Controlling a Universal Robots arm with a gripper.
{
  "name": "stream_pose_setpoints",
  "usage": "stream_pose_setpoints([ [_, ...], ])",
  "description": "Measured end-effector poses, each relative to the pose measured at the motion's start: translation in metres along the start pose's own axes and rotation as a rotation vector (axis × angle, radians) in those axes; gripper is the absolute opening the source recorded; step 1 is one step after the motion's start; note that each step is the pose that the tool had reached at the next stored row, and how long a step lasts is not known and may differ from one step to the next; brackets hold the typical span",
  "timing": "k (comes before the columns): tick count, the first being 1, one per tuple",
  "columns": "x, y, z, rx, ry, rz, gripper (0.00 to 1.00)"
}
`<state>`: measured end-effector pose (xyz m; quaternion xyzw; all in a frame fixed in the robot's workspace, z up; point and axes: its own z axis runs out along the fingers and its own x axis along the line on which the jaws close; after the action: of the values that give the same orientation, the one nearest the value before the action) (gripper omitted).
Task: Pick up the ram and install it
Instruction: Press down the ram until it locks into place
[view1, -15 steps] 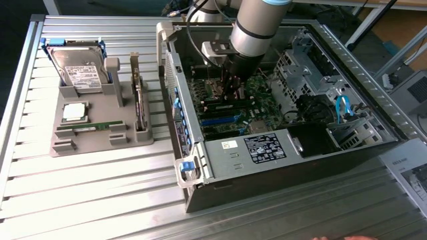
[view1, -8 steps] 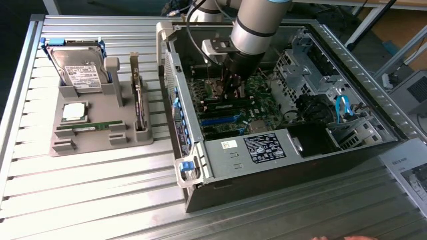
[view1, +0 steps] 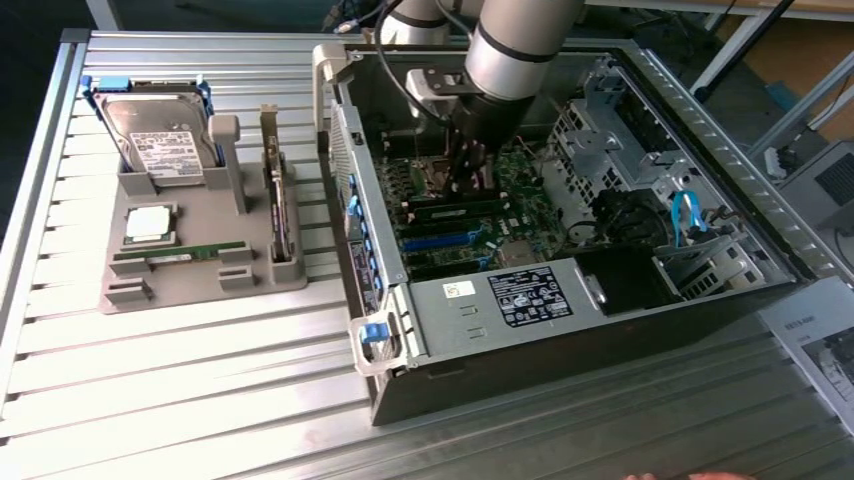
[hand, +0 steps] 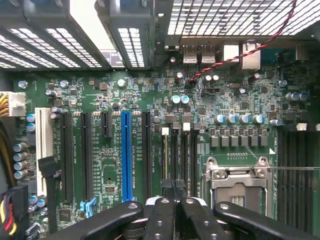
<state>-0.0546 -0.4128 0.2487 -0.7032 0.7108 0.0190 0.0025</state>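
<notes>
we see the black gripper (hand: 175, 200) inside the open grey computer case (view1: 561, 330), jaws closed directly above the motherboard's long black memory slots (hand: 181, 155); whether they hold the ram we cannot tell.

A ribbed metal table (view1: 200, 380) carries a grey parts holder (view1: 187, 285) and an open computer case (view1: 561, 340)

Silver-grey tubular arm (view1: 514, 50) with black bands, black cable, and black screw-studded claw (hand: 174, 186).

place: lab workbench | evidence: ribbed aluminium table (view1: 200, 380); open PC case (view1: 574, 330); parts fixture (view1: 200, 270)
</notes>
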Motion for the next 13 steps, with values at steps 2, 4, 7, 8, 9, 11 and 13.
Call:
stream_pose_setpoints([
  [2,0.0,-0.0001,-0.004,0.0001,0.0,0.0,0.1],
  [4,0.0,-0.0002,-0.0083,0.0001,-0.0001,0.0,0.1],
  [7,0.0,-0.0004,-0.0144,0.0001,-0.0001,0.0,0.1],
  [8,-0.001,-0.0004,-0.0164,0.0001,-0.0001,0.0,0.1],
  [9,-0.001,-0.0005,-0.0185,0.0001,-0.0001,0.0,0.1],
  [11,-0.001,-0.0006,-0.0226,0.0001,-0.0001,0.0,0.1],
  [13,-0.001,-0.0007,-0.0272,0.0,-0.0001,0.0,0.1],
])
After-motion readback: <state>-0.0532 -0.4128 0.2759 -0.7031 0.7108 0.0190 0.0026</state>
